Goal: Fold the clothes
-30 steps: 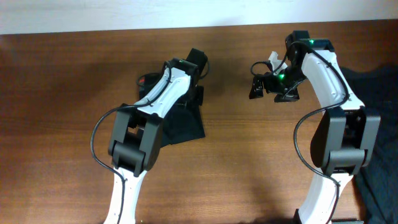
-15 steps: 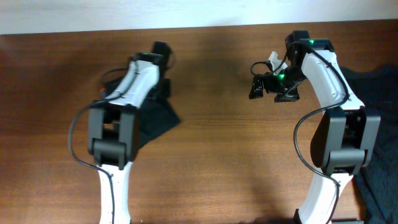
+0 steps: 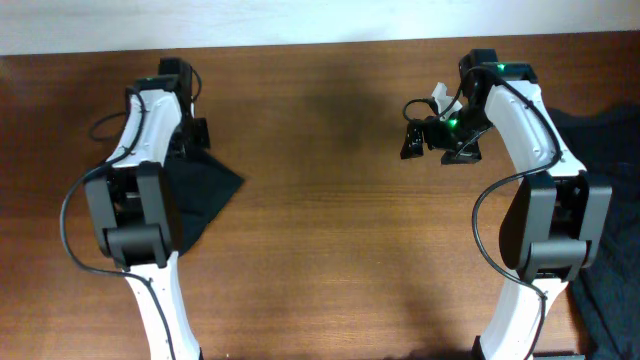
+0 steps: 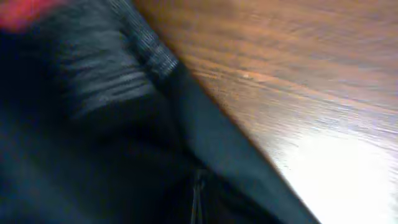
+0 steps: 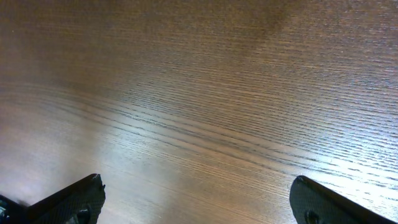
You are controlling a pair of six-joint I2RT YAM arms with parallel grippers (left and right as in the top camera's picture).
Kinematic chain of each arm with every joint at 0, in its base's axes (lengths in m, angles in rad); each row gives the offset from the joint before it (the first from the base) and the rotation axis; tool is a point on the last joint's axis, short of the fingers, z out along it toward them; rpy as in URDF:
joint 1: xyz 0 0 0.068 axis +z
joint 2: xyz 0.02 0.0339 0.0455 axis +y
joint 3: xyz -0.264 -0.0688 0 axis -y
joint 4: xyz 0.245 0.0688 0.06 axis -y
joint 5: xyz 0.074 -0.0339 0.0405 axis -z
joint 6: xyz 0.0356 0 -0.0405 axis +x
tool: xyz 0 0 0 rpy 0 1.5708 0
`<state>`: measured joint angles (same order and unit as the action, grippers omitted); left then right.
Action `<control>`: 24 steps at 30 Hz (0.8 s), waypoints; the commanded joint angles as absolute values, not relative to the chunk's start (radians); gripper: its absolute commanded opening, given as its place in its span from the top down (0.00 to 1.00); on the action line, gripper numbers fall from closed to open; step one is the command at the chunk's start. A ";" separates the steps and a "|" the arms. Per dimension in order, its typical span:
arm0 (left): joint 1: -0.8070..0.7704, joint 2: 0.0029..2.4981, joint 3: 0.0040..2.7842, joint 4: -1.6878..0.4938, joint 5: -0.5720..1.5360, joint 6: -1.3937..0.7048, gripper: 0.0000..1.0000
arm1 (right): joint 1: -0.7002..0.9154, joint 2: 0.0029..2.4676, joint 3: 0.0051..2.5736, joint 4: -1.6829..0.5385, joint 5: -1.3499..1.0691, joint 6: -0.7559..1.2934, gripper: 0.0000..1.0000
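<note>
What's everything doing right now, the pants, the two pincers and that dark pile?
Trousers: folded small, lying on the left of the table.
Left pincer: down on the trousers, shut.
Right pincer: open, empty, above the table.
Dark heap: rumpled, at the right edge, untouched.

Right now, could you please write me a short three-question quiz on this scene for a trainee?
1. True or false: the right gripper is holding the black trousers.
2. Multiple choice: in the right wrist view, what shows between the open fingers? A. bare wooden table B. a hanger C. a sock
3. Fill in: in the left wrist view, the trousers' grey waistband is edged in ____.

Key: 1 false, it hangs open over bare wood, away from the trousers. 2 A. 3 red.
</note>
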<state>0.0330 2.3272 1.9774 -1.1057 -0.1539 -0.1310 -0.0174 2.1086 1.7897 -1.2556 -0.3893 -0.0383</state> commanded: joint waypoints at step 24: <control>0.112 2.023 1.563 -1.257 -0.048 -0.471 1.00 | -0.021 2.082 1.798 -1.256 -0.383 -0.045 0.01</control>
